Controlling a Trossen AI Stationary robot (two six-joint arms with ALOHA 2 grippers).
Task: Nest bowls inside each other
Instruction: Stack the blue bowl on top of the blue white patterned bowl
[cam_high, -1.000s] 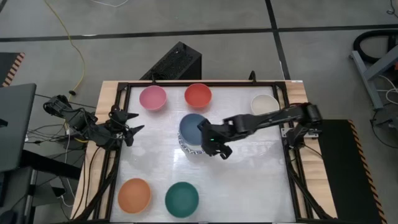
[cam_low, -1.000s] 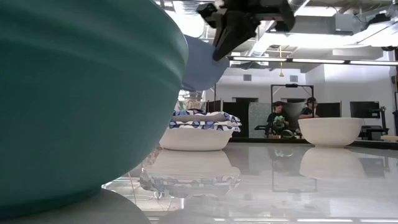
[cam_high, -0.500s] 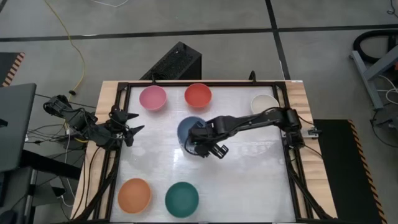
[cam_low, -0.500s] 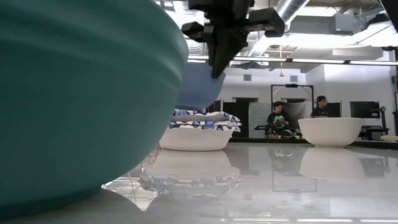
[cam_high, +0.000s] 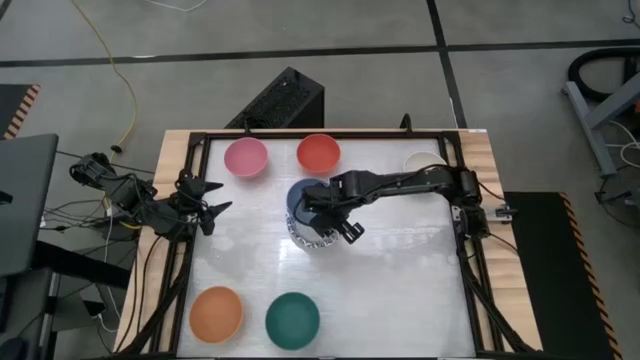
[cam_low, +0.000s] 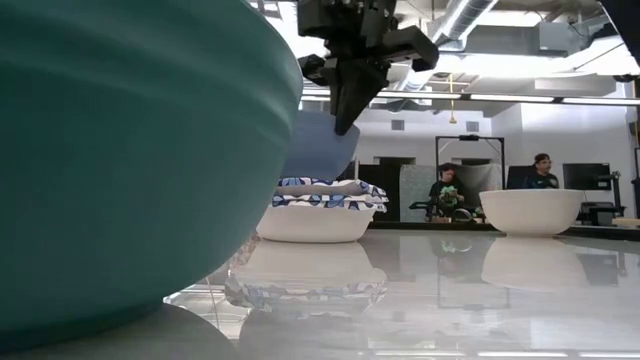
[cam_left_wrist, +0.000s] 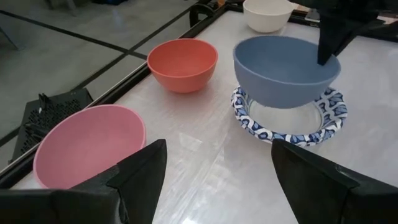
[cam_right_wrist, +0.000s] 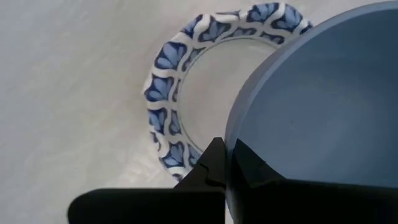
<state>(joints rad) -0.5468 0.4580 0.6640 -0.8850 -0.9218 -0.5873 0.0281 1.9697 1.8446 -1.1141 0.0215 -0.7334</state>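
White glossy table (cam_high: 400, 290) in a black frame, grey floor around; in the low view we see two people seated far back in the room. Dark blue bowl (cam_left_wrist: 286, 70), plain matte, hangs tilted just above the stack of blue-patterned white bowls (cam_left_wrist: 288, 121) at table centre, not seated in it. Right gripper (cam_high: 322, 212) pinches the blue bowl's rim, fingers clamped on it, arm stretched across from the right edge. Pink bowl (cam_high: 245, 157) and red bowl (cam_high: 318, 152) sit at the far side, cream bowl (cam_high: 424, 162) far right, orange bowl (cam_high: 216, 312) and dark green bowl (cam_high: 293, 319) near side. Left gripper (cam_high: 207, 204) waits at the left edge, fingers spread, holding nothing.
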